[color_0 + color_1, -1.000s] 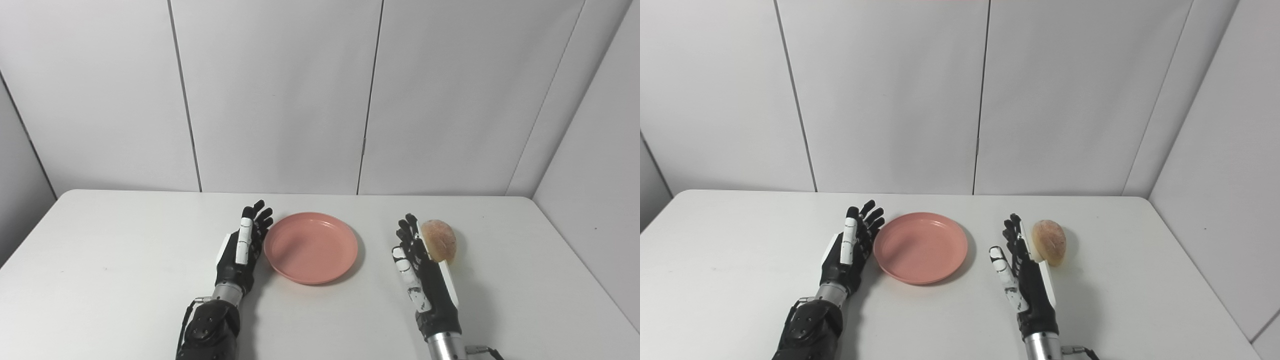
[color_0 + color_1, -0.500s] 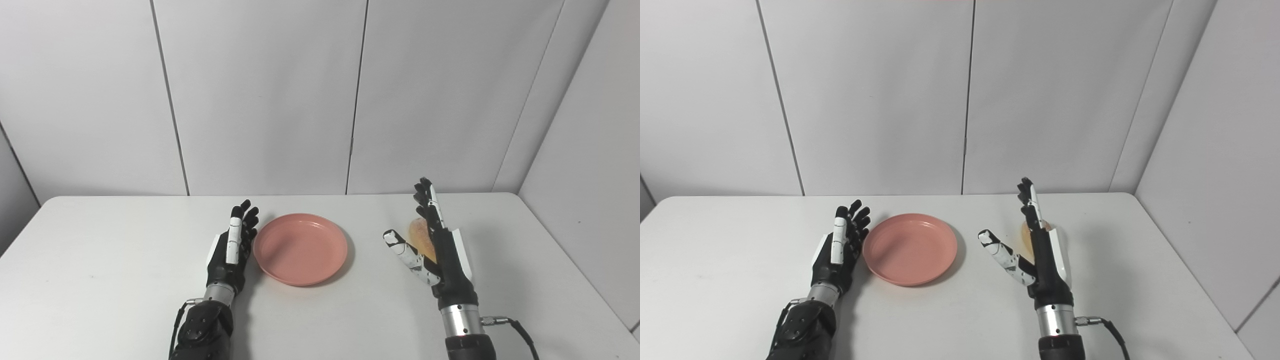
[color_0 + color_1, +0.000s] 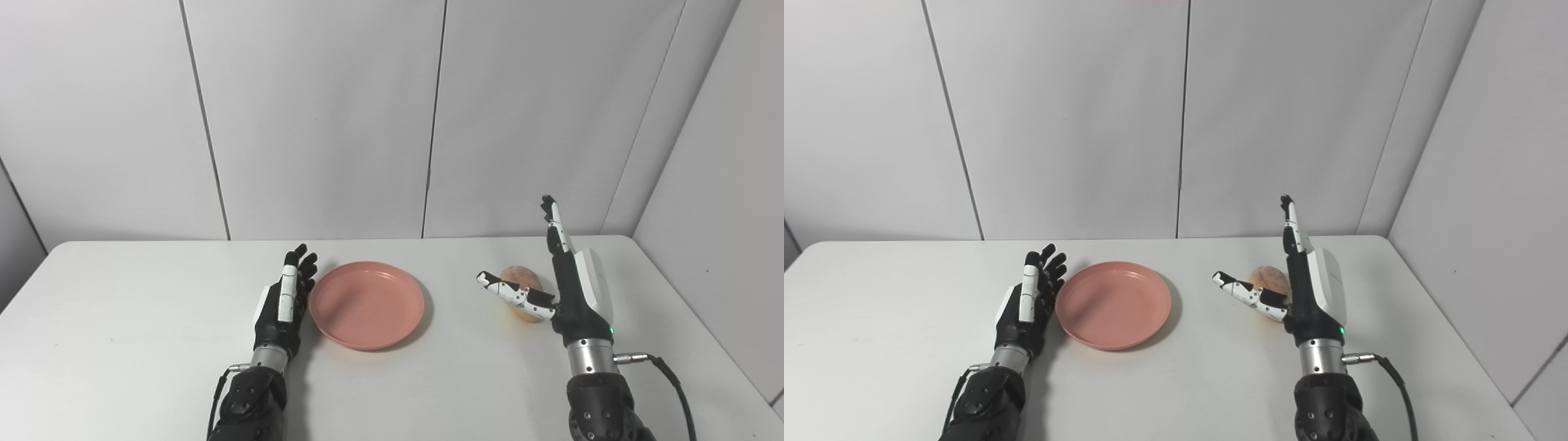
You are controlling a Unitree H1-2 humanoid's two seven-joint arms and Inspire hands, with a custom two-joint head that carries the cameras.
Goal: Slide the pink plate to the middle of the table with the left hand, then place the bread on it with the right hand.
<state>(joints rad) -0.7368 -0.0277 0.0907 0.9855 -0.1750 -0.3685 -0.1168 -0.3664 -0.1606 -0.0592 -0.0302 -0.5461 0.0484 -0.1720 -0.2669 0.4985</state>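
Observation:
The pink plate (image 3: 366,304) lies empty near the middle of the white table (image 3: 122,343). My left hand (image 3: 285,306) rests open on edge beside the plate's left rim, fingers straight, touching or nearly touching it. The bread roll (image 3: 519,278) lies on the table right of the plate. My right hand (image 3: 566,288) is raised above the table, open, fingers pointing up and thumb stretched left across the front of the bread. It holds nothing. In the right eye view the bread (image 3: 1268,277) shows between the thumb and palm of the right hand (image 3: 1304,288).
Grey wall panels (image 3: 318,116) stand behind the table and along its right side. A cable (image 3: 670,380) runs from my right wrist. The table's right edge (image 3: 704,331) is close to the right arm.
My right hand has risen off the table and moved right, from left of the bread to over and around it. The camera has shifted. The left hand and plate have stayed put.

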